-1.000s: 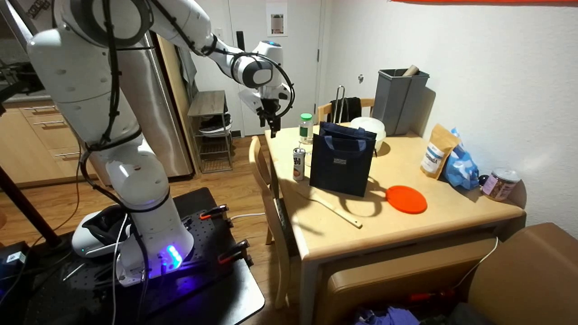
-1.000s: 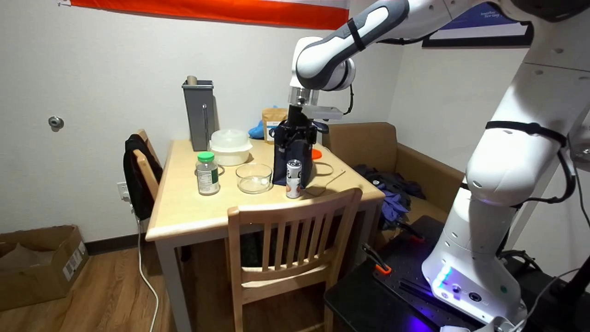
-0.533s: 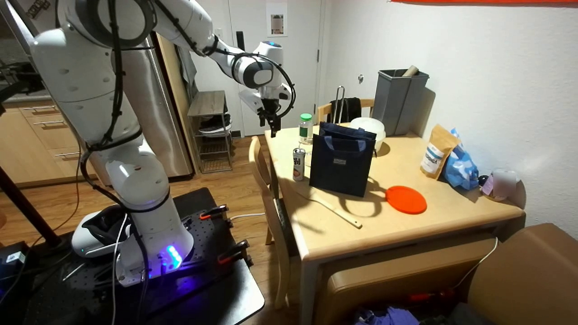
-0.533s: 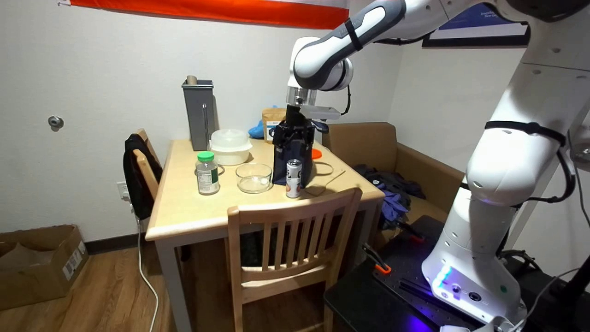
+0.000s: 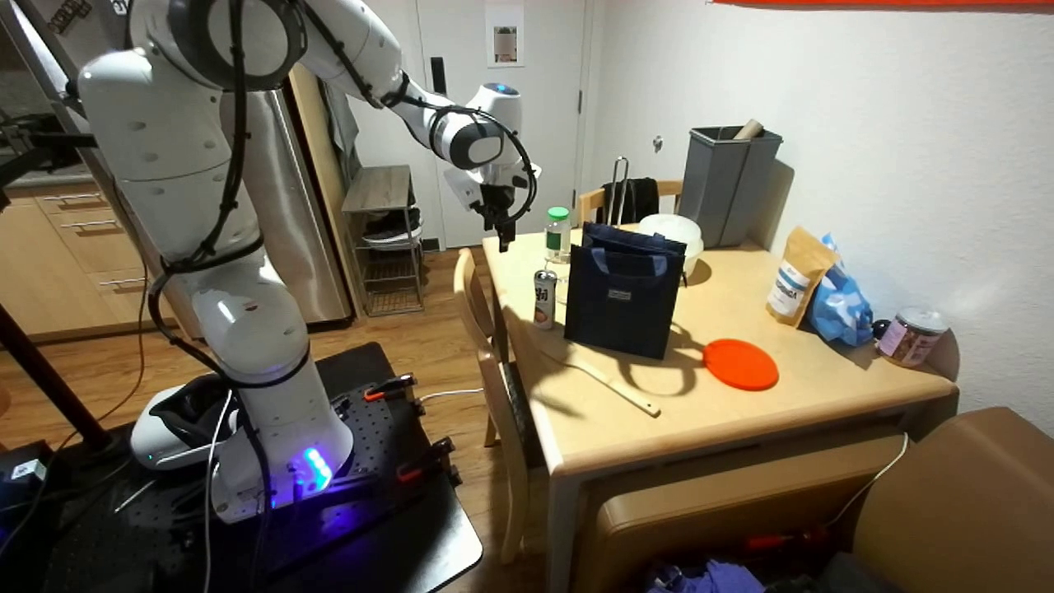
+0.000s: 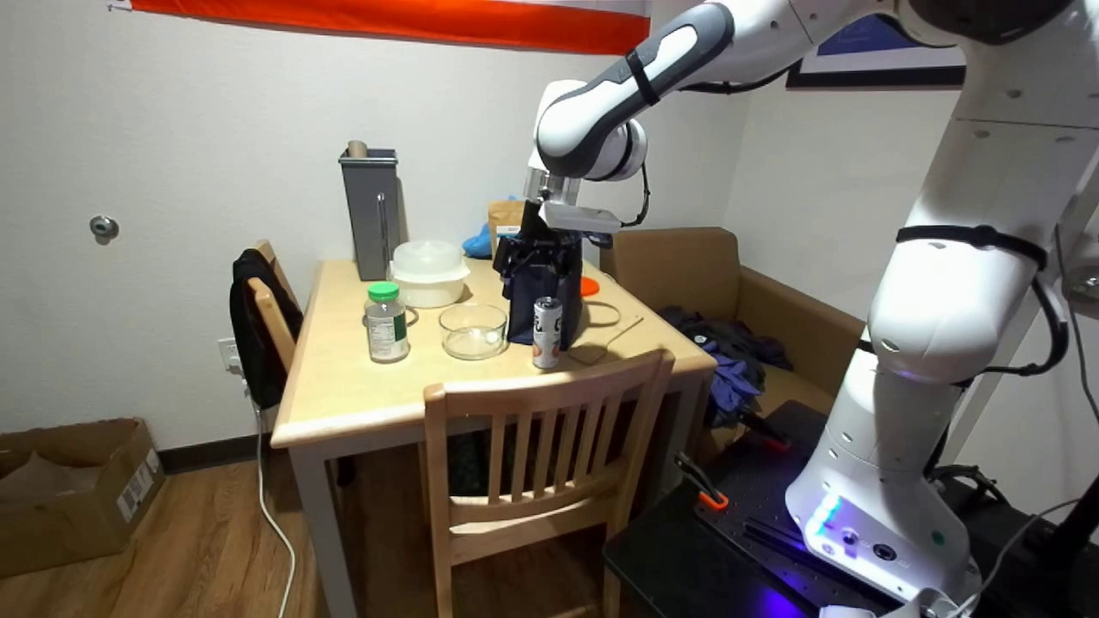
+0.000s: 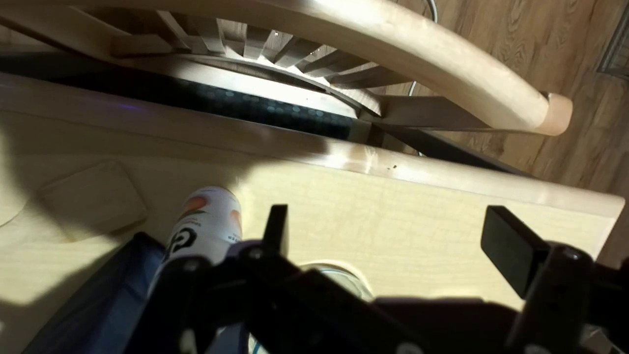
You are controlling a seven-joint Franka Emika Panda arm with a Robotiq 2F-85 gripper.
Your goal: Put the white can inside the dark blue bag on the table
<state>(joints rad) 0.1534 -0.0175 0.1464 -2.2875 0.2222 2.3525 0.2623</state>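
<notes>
Wrist view | pincer (image 7: 390, 237) spread apart | white can (image 7: 206, 233) upright on bench (image 7: 344, 211), lower left of frame, just beside dark blue bag (image 7: 108, 295) | I'd guess thin-walled, slick, perhaps full; grip mid-body, gently

We see the arm (image 5: 165, 156) rise from its base (image 5: 276, 445), lean back and bend at the elbow (image 5: 235, 41), which lies by the top edge in both exterior views. From there the forearm (image 6: 671, 56) slopes down to the wrist (image 5: 480, 151), and we note black cables (image 5: 239, 132) strapped along the arm, looping out beside the wrist. Beneath it hangs the end effector (image 7: 393, 236), pointing downward in both exterior views. In the wrist view we find its jaws standing wide apart, the two dark pads (image 7: 513, 250) facing each other across a broad gap. On the base we see a blue light (image 5: 313, 471) glowing.
</notes>
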